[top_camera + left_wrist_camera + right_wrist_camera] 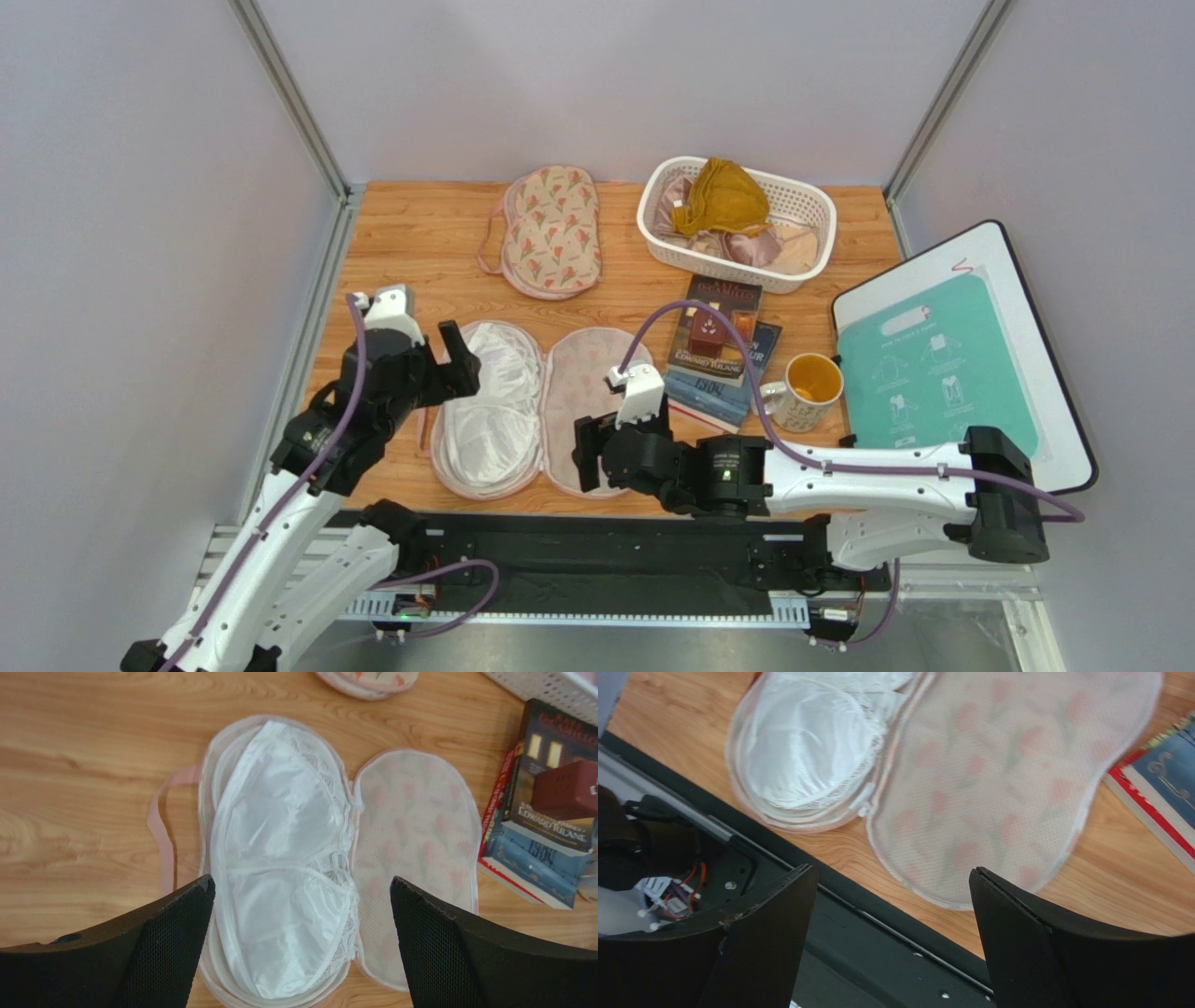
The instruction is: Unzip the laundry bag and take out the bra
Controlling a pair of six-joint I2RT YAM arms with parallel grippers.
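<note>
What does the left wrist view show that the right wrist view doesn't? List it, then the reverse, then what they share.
Only left wrist: the whole bra across both cups, the pink loop beside the laundry bag, the edge of the second pouch, and a corner of the white basket.
Only right wrist: the black base rail and loose wiring.
Both: the laundry bag unzipped and spread open, the bra lying in one half, and the books. The left tool and right tool each appear open in their own view.

Laundry bag (990, 777), far end off-frame.
</note>
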